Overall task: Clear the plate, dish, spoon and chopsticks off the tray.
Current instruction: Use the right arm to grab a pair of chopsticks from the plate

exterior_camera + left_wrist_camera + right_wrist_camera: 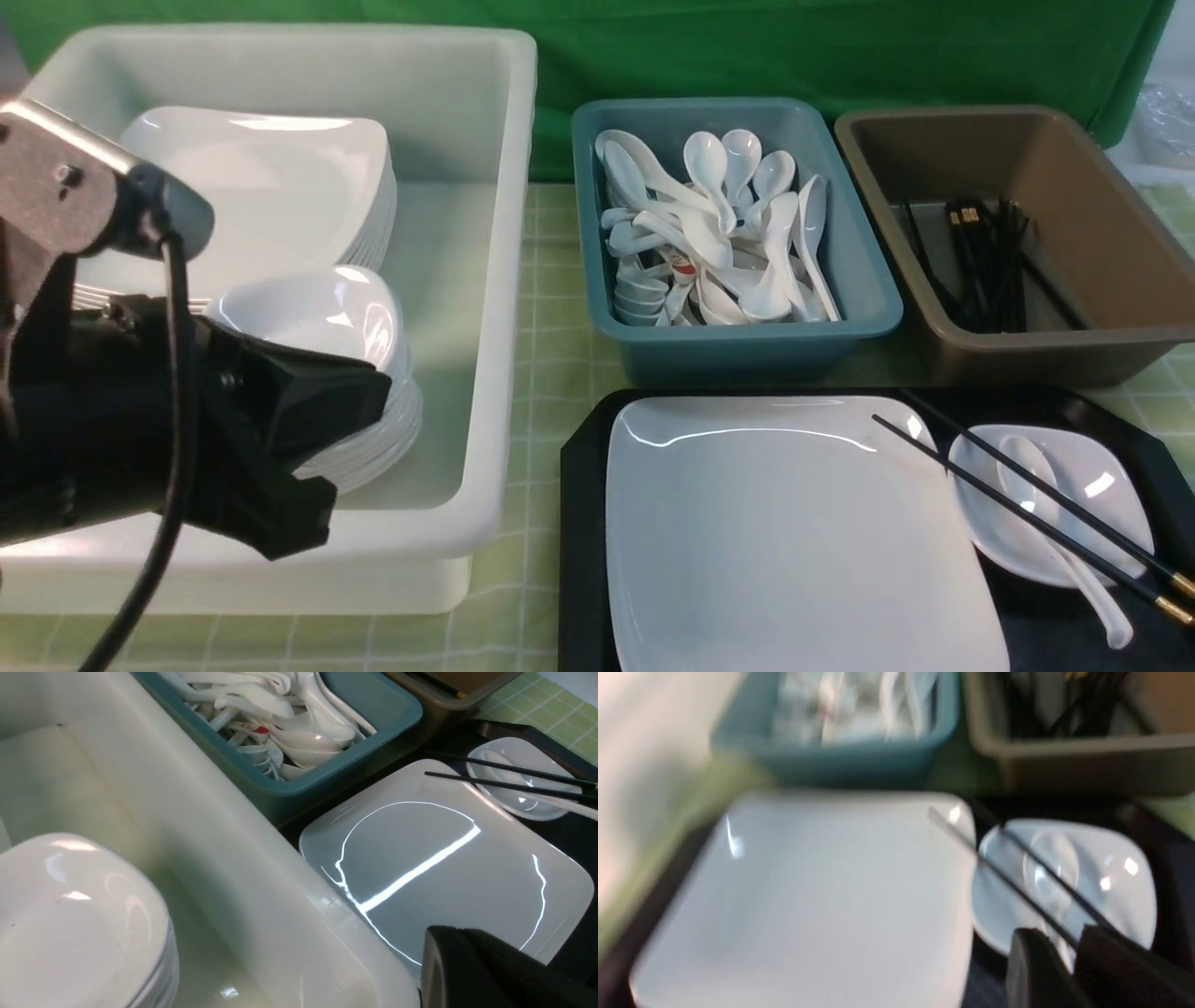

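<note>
Nearest the robot, the right gripper (1059,941) is seen only in its own wrist view. There its two black fingers stand apart with a narrow gap, set over the thick ends of the pair of long thin black chopsticks (1008,501). The blur does not allow contact to be judged.

The chopsticks are laid slantwise across the small glossy white dish (1111,476), over the white glossy soup spoon (1018,487) lying in it, with their thin tips over a corner of the large glossy white square plate (794,532). All four items are carried on the big black rectangular plastic tray (583,485), so nothing is judged cleared yet.

To the left, the left gripper (289,439) is held closed and empty above the big white plastic tub (485,280), in which more plates and dishes are stacked. Farther back, a teal plastic bin (738,350) of spoons and a brown plastic bin (1027,355) of black chopsticks are placed.

A closure could catch only one stick, since the two lie slightly apart. The other could then be rolled off the dish. A low approach could press the dish rim, and the spoon could be flicked out.
</note>
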Robot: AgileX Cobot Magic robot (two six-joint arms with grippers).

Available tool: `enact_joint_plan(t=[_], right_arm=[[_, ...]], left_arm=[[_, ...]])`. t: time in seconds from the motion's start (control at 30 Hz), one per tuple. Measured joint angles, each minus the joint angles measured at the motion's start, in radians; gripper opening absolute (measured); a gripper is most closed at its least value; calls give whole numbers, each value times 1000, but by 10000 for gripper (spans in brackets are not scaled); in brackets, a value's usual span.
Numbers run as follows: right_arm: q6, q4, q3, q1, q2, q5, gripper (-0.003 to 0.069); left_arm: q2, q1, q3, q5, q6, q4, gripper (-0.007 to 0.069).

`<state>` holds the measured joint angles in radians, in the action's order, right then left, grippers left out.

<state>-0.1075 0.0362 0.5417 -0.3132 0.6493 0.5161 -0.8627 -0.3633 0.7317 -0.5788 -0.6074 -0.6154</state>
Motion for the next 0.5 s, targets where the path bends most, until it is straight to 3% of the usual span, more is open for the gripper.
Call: enact_joint_plan(t=[0.17,0.27,0.5], right_arm=[[164,46,233,-24,368,241,202],[235,73,329,14,555,329,256],[316,88,410,142,778,330,400]], left_arm=[[44,-2,0,-36,-49,-10,19],[103,-2,0,-72,-67,-28,20],[221,-4,0,-148,-73,-44,20]])
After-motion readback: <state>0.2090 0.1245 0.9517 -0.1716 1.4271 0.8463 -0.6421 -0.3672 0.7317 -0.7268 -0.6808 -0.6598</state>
